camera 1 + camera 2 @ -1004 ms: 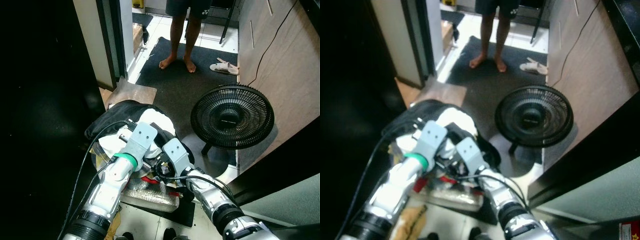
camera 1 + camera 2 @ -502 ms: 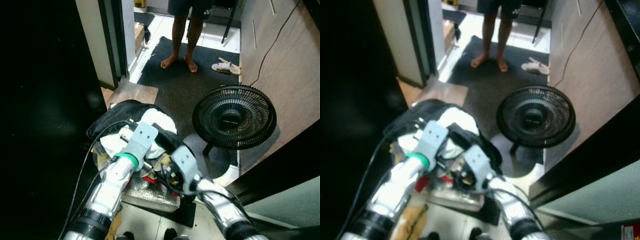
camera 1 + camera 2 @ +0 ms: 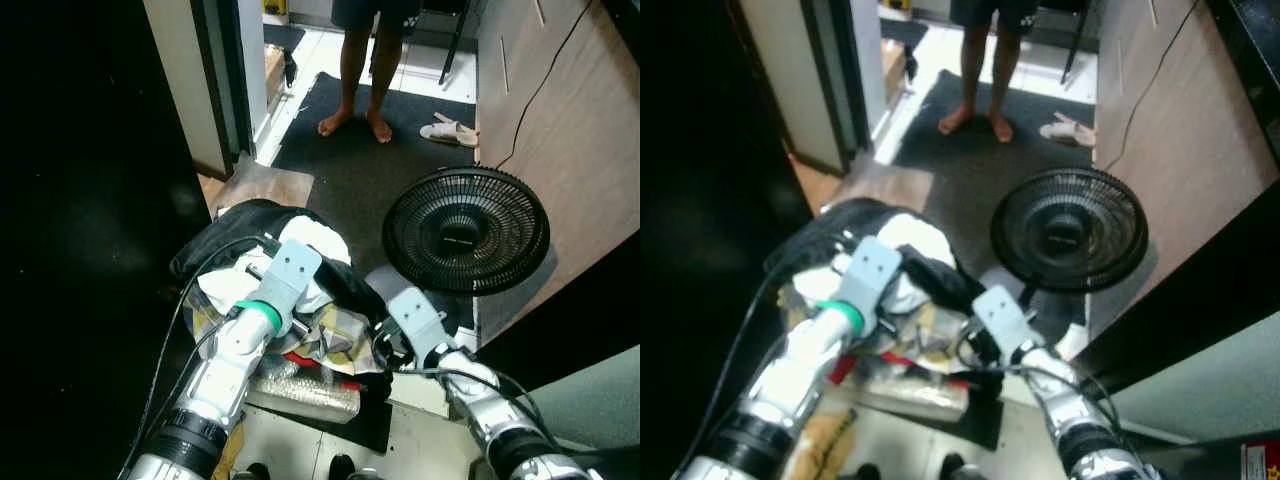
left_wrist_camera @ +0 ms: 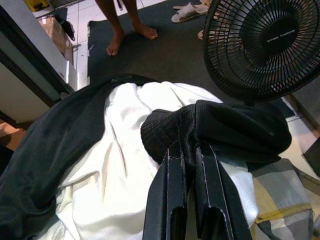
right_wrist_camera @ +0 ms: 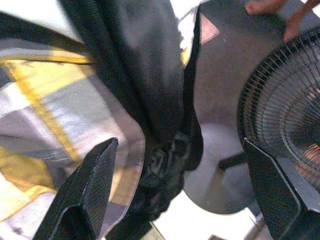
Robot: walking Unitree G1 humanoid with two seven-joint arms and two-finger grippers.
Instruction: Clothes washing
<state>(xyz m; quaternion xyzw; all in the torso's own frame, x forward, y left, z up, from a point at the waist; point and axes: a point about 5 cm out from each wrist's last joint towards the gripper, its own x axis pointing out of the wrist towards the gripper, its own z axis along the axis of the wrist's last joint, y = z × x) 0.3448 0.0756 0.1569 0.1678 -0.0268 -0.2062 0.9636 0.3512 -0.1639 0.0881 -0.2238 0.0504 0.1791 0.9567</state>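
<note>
No legible text; faint lettering on the round black floor fan's (image 4: pixel 270 42) hub, too small to read.

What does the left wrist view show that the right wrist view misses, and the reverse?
The left wrist view alone shows the left gripper shut on the black mesh garment, lying over a white garment, and a person's bare feet with sandals on the dark mat. The right wrist view alone shows the right gripper open, nothing between its fingers. Both share the black fan, the mesh garment and the yellow-checked cloth.
</note>
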